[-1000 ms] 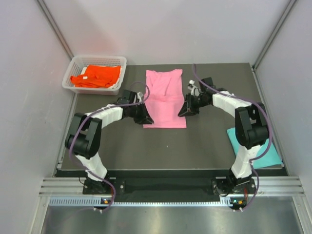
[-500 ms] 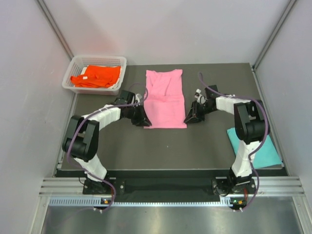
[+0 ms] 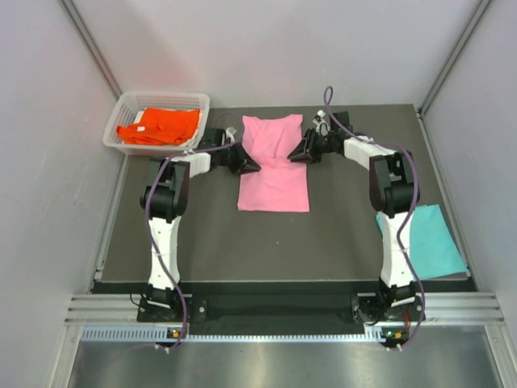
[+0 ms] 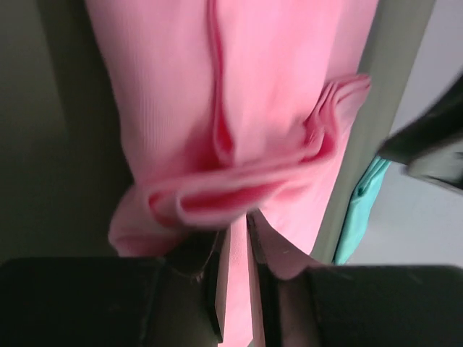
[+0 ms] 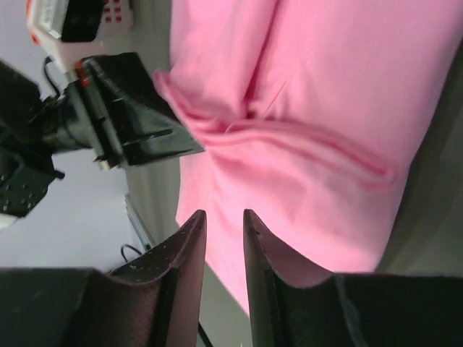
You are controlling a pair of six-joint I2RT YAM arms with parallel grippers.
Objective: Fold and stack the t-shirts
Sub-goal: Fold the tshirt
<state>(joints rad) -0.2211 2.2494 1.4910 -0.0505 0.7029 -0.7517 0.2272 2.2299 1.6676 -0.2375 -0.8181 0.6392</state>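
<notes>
The light pink t-shirt lies folded into a long strip at the middle of the table. My left gripper presses into its left edge at the upper half. In the left wrist view the jaws stand a narrow slit apart with pink in the slit and a bunched roll of the pink cloth at the tips; whether it is pinched does not show. My right gripper meets the right edge, slightly open over the pink cloth, gripping nothing. The orange t-shirt lies in the basket. The teal t-shirt lies flat at the right.
The white mesh basket stands at the far left corner. Grey walls close in the table on three sides. The teal shirt reaches the table's right edge near the right arm's base. The left gripper's black body shows across the shirt in the right wrist view.
Both grippers have moved away from the arm bases, from the pink shirt's lower half up to its upper half. The right jaws have parted a little. The shirt's upper part looks bunched inward.
</notes>
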